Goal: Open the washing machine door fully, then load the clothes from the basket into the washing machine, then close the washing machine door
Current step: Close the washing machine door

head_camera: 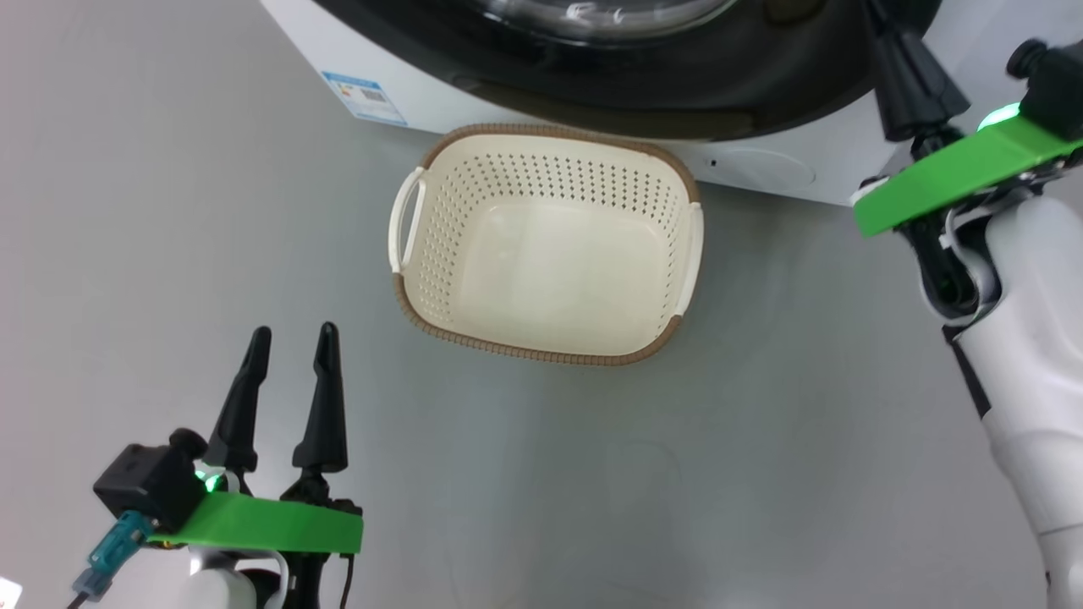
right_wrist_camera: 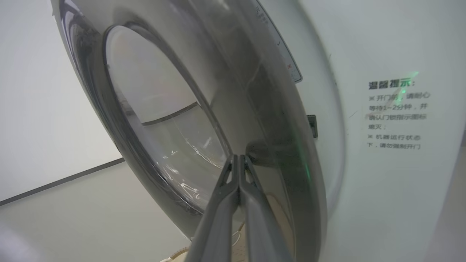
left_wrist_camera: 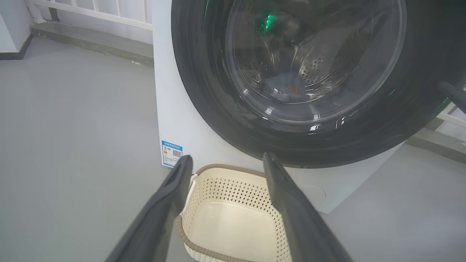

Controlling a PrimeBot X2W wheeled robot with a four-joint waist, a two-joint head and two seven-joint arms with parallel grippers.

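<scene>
Two end effectors: right end effector (right_wrist_camera: 239,157) pinched tight, fingers together, nothing btwn them; left end effector (head_camera: 294,330) spread wide, empty.
Landmark: washing machine (left_wrist_camera: 174,109), big white front-loader; all places below are given from it.
Door: washing machine door (left_wrist_camera: 204,91) covers the machine's front. Round, glossy black ring w/ bulging clear glass. Looks pushed to or v. nearly so; can't tell if latched. Small dark latch slot (right_wrist_camera: 312,126) shows on the white front just past the door's edge, so prob. a gap left.
Clothes: clothes (left_wrist_camera: 287,85) inside the machine, low in the perforated steel drum (left_wrist_camera: 320,69), seen thru the glass. Blue patch w/ an orange bit; pale one not made out.
Basket: basket (head_camera: 550,131) on the floor (head_camera: 169,211) right at the machine's foot, just below the door. Cream perforated plastic, brown woven-look rim, nothing in it.
Key relation: door's free edge lies straight ahead of the right fingertips, tips at or v. close to the black ring by the handle dip (right_wrist_camera: 260,151); contact not clear. Fingers' long axis seems to run along the door face at a shallow angle, not square into it. Right arm is at the machine; left one hangs well back from it, farther out than the basket.
Step (my read): loading done, last bit = press door home.
Next move needs: push toward the machine's front, near the free edge.
Risk: slick curved surface, narrow tips may skid off.
</scene>
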